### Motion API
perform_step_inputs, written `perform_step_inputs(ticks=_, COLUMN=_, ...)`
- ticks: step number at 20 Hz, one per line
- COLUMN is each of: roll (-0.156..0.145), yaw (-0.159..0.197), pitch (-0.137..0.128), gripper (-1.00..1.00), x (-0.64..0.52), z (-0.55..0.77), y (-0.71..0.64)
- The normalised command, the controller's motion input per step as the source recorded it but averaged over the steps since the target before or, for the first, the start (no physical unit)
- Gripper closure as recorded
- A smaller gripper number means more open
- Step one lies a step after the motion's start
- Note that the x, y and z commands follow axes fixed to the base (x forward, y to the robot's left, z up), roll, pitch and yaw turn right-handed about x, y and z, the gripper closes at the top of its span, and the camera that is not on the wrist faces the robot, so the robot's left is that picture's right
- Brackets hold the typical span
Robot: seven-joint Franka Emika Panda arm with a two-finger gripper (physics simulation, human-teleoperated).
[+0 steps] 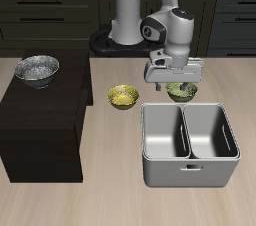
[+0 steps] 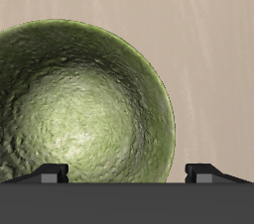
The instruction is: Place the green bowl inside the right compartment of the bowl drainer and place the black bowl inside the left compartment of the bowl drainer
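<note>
The green bowl (image 1: 184,93) sits on the table just behind the bowl drainer (image 1: 188,166), and it fills most of the wrist view as a mottled olive bowl (image 2: 79,109). My gripper (image 1: 179,80) hangs directly above it, open, with nothing between its fingers. In the wrist view the gripper (image 2: 129,174) has both fingertips (image 2: 54,173) spread wide, over the bowl's rim area. The black bowl (image 1: 36,69), silvery and speckled, rests on top of a dark cabinet. Both drainer compartments hold nothing.
A yellow bowl (image 1: 123,96) stands on the table between the cabinet and the green bowl. The dark cabinet (image 1: 40,130) is a tall block beside the drainer. The robot's base (image 1: 125,30) is at the back.
</note>
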Motion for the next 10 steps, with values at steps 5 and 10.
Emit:
perform_step_inputs(ticks=5, roll=0.03, yaw=-0.02, pitch=0.027, gripper=1.0, x=0.0, z=-0.1, y=0.03)
perform_step_inputs(ticks=10, roll=-0.002, yaw=-0.015, pitch=-0.002, gripper=1.0, x=-0.01, z=0.05, y=-0.06)
